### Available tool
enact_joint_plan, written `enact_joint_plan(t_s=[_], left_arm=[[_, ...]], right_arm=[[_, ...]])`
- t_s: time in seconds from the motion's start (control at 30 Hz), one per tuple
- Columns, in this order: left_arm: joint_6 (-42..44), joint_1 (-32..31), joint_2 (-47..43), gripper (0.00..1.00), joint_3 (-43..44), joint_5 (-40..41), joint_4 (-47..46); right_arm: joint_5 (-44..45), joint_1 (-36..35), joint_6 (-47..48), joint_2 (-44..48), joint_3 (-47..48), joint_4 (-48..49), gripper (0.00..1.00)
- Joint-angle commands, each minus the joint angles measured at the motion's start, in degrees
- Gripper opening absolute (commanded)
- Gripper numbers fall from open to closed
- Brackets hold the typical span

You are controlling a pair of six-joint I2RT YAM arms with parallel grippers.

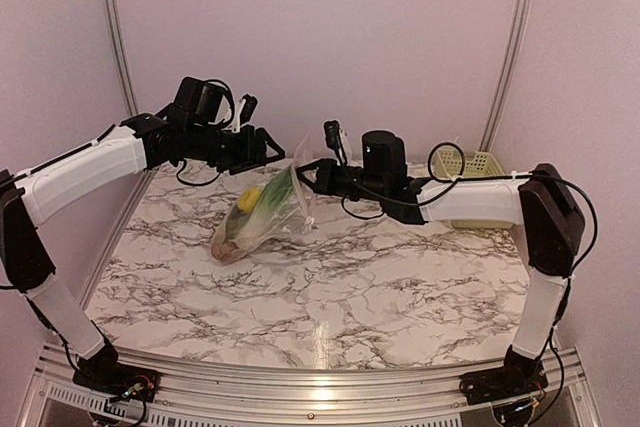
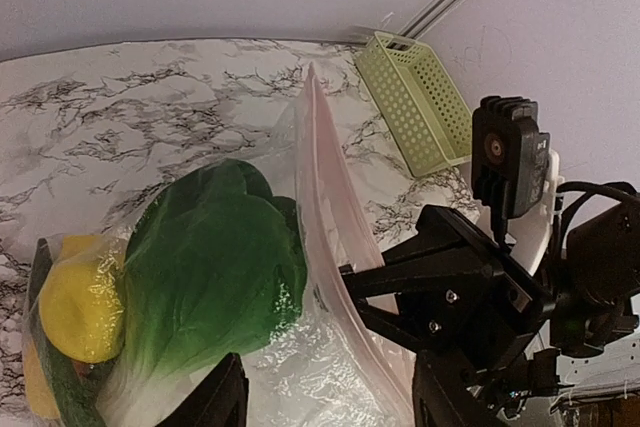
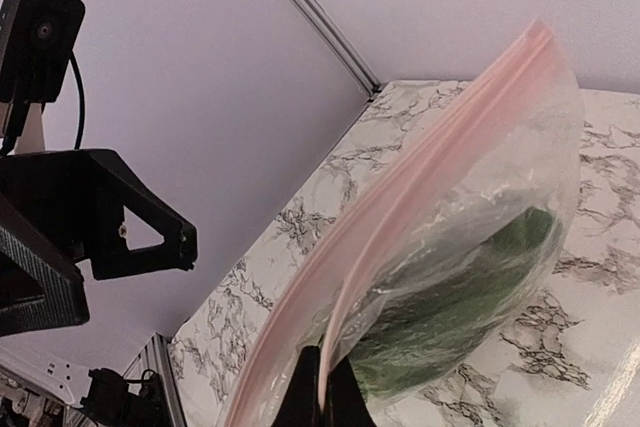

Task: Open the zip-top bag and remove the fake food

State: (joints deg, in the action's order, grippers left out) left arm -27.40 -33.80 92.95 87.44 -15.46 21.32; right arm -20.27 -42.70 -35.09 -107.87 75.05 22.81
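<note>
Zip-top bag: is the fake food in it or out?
In. The leafy green and yellow lemon show through the clear zip-top bag, which the right claw holds up by its zip strip.

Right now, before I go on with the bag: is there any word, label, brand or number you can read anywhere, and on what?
No text can be read in any view.
The zip-top bag is clear plastic with no print showing.
The basket, the table, the left arm and the right arm show no legible marking.
</note>
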Motion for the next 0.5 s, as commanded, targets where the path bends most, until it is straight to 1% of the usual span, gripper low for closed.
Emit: enact_joint_plan(t_s=[0.0,0.1,0.37,0.4,0.47], left_arm=[[-3.58,-1.61,0.49,0.57,0.52,0.61,0.67],[-3.74,-2.58,3.44,0.57,4.41,1.17,3.23],[-3.7,-4.41,10.02,0.57,11.44,3.73,9.81],[-3.45,-4.69,10.73,0.56,12.25,4.26,10.52],[-3.22,-4.87,11.58,0.5,13.18,4.87,11.57]], right_arm=[[-1.49,-0.84,-3.01,0.95,1.1,4.05,0.0],[-1.55,-1.31,-1.83,0.87,1.71,3.2,0.0],[-1.82,-1.97,0.19,0.74,2.78,2.06,0.0],[-1.82,-1.95,0.32,0.74,2.79,2.06,0.0],[-1.41,-1.91,0.61,1.06,2.54,1.61,0.0]])
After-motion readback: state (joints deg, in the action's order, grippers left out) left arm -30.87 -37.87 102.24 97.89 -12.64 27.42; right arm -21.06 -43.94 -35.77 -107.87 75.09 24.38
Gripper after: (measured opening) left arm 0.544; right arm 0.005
